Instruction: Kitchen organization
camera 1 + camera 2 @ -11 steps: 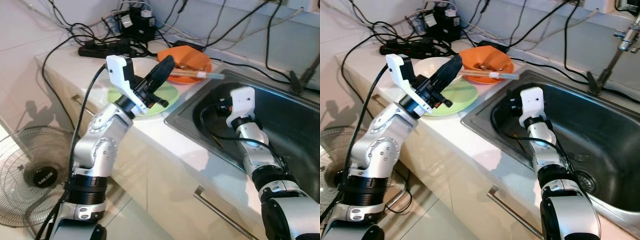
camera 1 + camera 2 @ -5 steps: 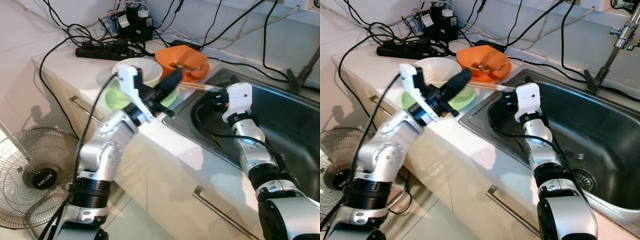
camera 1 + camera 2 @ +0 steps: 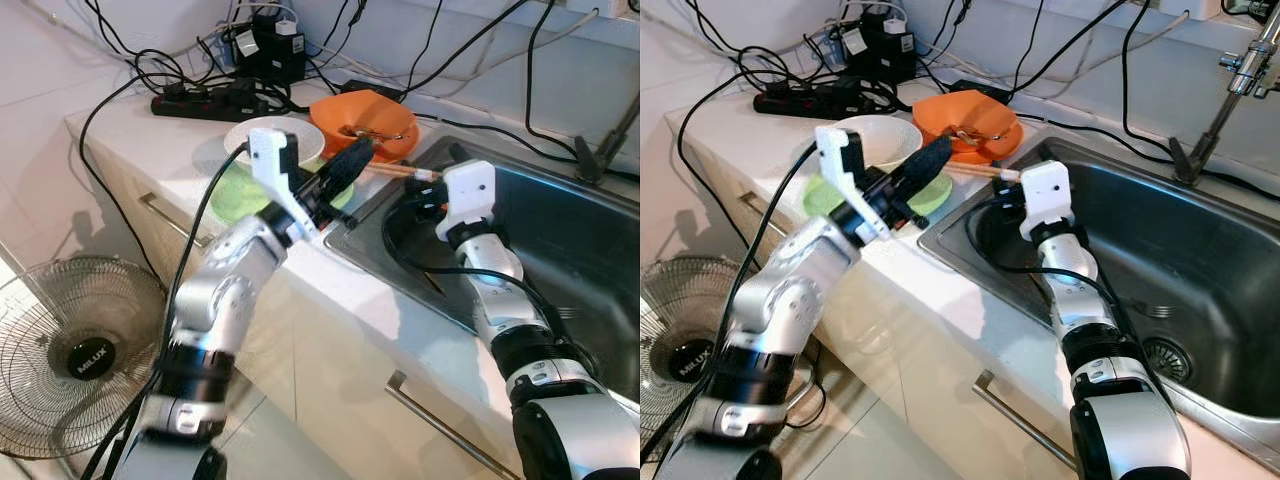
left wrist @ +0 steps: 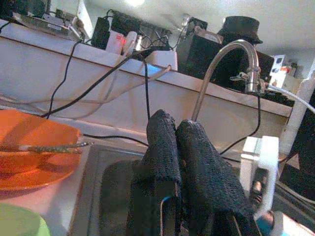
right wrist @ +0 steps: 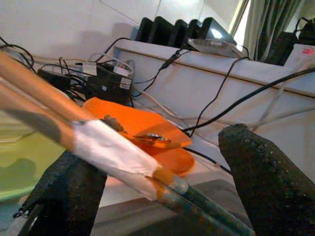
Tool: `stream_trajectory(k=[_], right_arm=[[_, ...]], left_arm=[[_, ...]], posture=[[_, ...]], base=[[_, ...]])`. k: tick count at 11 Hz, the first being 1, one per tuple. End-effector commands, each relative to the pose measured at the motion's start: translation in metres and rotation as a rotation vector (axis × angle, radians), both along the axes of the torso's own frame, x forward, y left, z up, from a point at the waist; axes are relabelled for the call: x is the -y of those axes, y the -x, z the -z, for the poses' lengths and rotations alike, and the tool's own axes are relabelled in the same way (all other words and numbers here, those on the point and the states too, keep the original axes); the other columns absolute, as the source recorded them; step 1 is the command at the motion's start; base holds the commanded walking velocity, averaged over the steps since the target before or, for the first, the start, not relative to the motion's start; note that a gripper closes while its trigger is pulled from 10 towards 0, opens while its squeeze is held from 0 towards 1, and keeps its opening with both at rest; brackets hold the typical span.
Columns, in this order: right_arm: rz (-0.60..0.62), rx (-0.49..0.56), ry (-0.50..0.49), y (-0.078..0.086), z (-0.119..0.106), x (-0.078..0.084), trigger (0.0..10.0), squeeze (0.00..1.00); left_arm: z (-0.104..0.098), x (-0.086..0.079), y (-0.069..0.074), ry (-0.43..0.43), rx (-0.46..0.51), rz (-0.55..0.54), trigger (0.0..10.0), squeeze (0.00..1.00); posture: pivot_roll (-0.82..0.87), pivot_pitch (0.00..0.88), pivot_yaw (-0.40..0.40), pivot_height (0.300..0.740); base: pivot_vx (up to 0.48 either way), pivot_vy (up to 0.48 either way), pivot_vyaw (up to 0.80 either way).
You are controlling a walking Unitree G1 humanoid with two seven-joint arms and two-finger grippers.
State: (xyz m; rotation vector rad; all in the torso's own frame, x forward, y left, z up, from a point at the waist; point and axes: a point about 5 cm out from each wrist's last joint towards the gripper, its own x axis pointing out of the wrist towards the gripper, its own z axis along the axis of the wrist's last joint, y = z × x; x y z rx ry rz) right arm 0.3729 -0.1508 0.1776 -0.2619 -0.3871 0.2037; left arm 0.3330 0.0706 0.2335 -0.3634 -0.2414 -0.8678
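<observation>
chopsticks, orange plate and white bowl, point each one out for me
chopsticks (image 5: pixel 106 147), right wrist view, on the white-wrapped middle section
orange plate (image 3: pixel 990 113), right eye view, on its rim toward the sink
white bowl (image 3: pixel 880 135), right eye view, on its inner wall

We are seeing the right end effector (image 5: pixel 162 182) spreading its two black fingers (image 5: pixel 261 172) wide, with the taped chopsticks (image 5: pixel 106 147) crossing the gap between them. Beyond them an orange plate (image 5: pixel 142 130) is sitting on the desk (image 5: pixel 197 147), with black cables (image 5: pixel 216 105) trailing along the wall behind.
</observation>
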Motion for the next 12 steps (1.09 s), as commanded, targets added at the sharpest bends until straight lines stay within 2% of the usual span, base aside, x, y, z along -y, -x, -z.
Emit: stream_trajectory(k=[1,4,7,12], right_arm=[[-0.016,0.038,0.014,0.002,-0.006,-0.002,10.0,0.00],[-0.024,0.039,0.040,0.002,-0.005,-0.004,9.8,0.00],[-0.020,0.034,0.133,0.003,0.000,-0.007,10.0,0.00],[-0.007,0.053,0.300,0.005,0.008,-0.013,10.0,0.00]], left_arm=[[-0.002,-0.001,-0.004,-0.013,0.006,-0.020,10.0,0.00],[-0.004,-0.003,-0.013,-0.018,-0.046,-0.056,10.0,0.00],[-0.010,-0.006,-0.016,-0.057,-0.050,-0.050,10.0,0.00],[-0.008,-0.002,-0.010,-0.107,-0.057,0.042,10.0,0.00]], posture=[[0.20,0.000,0.017,0.740],[0.20,0.000,0.019,0.740],[0.21,0.000,0.020,0.740],[0.21,0.000,0.022,0.740]], base=[[0.000,0.000,0.00],[0.000,0.000,0.00],[0.000,0.000,0.00],[0.000,0.000,0.00]])
